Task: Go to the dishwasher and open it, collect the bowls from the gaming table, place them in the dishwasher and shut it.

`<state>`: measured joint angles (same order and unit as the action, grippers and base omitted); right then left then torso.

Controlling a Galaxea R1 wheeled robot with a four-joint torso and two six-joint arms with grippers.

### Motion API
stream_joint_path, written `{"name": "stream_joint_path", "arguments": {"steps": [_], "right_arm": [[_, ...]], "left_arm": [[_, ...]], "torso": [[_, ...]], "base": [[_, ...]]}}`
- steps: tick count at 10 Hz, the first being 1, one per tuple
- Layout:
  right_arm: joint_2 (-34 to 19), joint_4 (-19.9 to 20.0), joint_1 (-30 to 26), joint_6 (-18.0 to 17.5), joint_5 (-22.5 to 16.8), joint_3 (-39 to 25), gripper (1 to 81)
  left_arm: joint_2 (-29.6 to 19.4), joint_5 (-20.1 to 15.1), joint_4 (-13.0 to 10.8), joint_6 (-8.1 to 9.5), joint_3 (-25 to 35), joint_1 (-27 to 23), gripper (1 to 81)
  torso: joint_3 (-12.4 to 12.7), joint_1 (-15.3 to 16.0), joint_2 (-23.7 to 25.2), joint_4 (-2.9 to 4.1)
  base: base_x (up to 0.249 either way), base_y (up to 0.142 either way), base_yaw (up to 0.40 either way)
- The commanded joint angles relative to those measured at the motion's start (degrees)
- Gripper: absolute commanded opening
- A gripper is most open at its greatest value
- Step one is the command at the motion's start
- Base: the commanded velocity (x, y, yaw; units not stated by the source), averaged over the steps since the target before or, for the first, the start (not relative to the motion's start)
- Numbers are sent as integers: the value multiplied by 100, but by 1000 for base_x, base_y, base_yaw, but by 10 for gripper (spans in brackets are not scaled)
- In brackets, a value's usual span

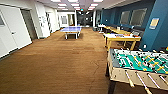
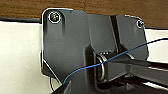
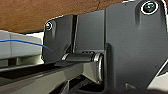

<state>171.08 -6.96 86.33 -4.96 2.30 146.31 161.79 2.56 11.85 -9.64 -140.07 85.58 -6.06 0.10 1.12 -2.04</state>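
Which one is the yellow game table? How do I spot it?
Find the blue wall on the right. Along it, behind the foosball table with rods, stands the yellow table. It has yellow legs and a white top, no green field.

Before us, a brown carpet [image 1: 55, 62] runs between white walls [image 1: 42, 20] at left and a deep blue wall [image 1: 155, 37] at right. Near right, we see a foosball table [image 1: 140, 66] with green field and pale wood sides; beyond it the yellow gaming table [image 1: 121, 37], white-topped; far off, a blue ping-pong table [image 1: 71, 29].
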Motion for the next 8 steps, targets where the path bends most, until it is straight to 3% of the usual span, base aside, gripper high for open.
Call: {"name": "stream_joint_path", "arguments": {"steps": [1, 8], "right_arm": [[16, -69, -234, 13, -301, -42, 811], [16, -69, -234, 13, -301, -42, 811]], "left_arm": [[-68, -361, 54, -29, 15, -221, 811], [-85, -361, 54, -29, 15, -221, 811]], "torso": [[0, 0, 0, 0], [2, -10, 5, 0]], "base": [[100, 0, 0], [100, 0, 0]]}}
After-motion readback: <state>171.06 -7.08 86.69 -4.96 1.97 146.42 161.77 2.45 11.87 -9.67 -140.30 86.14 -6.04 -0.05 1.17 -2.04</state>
